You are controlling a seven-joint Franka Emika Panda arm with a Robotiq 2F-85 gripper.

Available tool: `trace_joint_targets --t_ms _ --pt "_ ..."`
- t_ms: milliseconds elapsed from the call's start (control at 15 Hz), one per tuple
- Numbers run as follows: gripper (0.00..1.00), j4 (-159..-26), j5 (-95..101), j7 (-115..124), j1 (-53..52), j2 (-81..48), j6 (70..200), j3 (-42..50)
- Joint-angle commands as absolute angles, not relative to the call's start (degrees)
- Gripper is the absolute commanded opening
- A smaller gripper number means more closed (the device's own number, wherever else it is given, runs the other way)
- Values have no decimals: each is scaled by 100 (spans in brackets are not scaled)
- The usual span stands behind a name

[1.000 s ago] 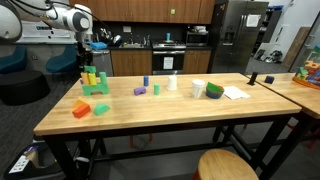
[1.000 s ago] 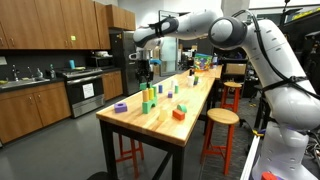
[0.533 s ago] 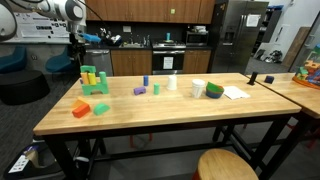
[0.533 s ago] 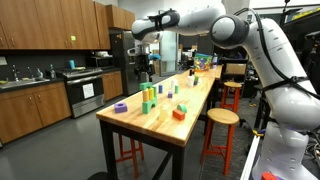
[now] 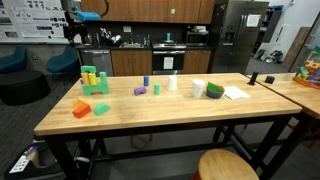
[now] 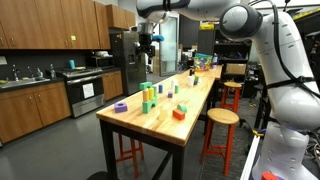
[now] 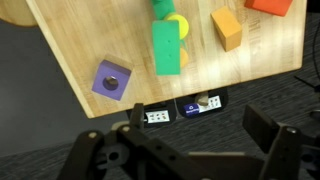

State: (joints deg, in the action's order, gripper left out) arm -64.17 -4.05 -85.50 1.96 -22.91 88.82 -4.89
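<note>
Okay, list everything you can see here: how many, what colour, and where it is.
table: one, light wood, middle of the room
block stack: one, green and yellow, near one end of the table
purple ring: one, purple, by the table's corner
orange block: one, orange, near the front edge
green block: one, green, beside the orange block
blue block: one, blue, far side of the table
white cups: two, white, mid-table
paper: one, white, on the table
stools: at least three, wood seats, along the table
arm: one, white, raised
tool: one, black, open, high over the table's corner
</note>
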Motion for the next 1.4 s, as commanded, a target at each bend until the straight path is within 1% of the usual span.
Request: trace_joint_targets --t_ms 0,400,467,667,1000,1333 --pt "100 -6984 -527 -7877 396 -1962 9505 -267" --pt "100 -8129 -614 -6630 619 -1646 10590 139" --pt "100 -7549 -479 -7054 679 -2009 10291 34" --pt "100 -7832 -560 -6771 709 -1922 10466 74" --pt "100 -7847 -709 -6577 698 -1869 10416 44" --pt "100 -8011 -865 -4874 629 -1848 10812 118"
